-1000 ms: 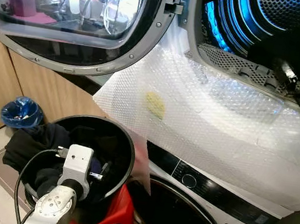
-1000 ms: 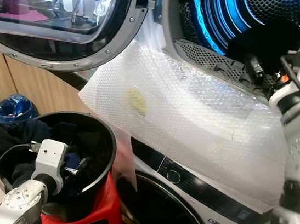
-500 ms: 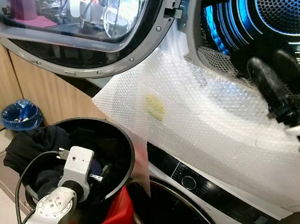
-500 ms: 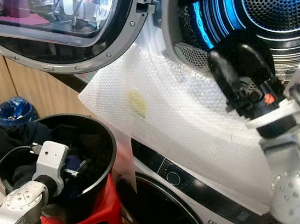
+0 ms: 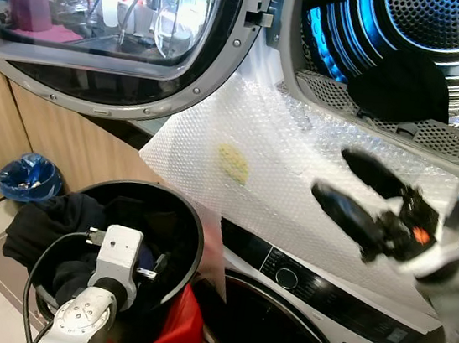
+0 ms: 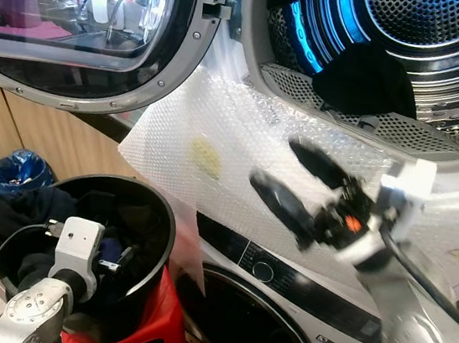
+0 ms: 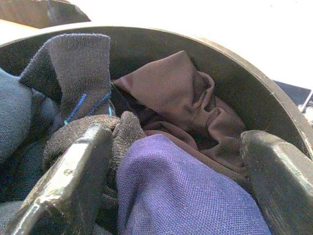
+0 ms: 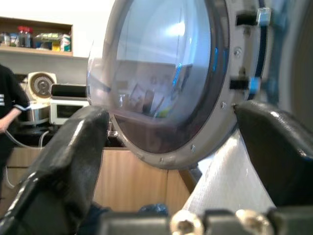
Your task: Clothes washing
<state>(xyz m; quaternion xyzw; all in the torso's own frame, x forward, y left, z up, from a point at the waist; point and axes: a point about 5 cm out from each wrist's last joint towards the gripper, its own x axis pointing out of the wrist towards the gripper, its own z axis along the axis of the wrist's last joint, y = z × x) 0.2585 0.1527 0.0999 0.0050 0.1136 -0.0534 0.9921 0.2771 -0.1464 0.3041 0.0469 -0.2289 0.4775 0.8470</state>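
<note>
A black garment [image 5: 402,84] lies on the front lip of the upper machine's blue-lit drum [image 5: 451,31]. My right gripper [image 5: 331,170] hangs below the drum mouth, in front of the bubble wrap [image 5: 283,153], open and empty. The left gripper [image 7: 176,134] is down inside the black bucket [image 5: 198,227], open, its fingers [image 7: 73,171] either side of a purple cloth [image 7: 181,191]. A brown cloth [image 7: 181,93] and a grey sock [image 7: 73,63] lie beside it. Dark clothes [image 5: 37,218] hang over the bucket's left rim.
The bucket stands on a red stool [image 5: 183,330]. The round glass door [image 5: 120,39] is swung open to the left. A lower washer's dark door [image 5: 276,334] sits under the bubble wrap. A blue-bagged bin [image 5: 30,175] stands by the wooden cabinet. A person [image 8: 7,107] stands in the room behind.
My right gripper has come out of the drum and to the left, and the black garment now lies in the drum. The left arm has not moved.
</note>
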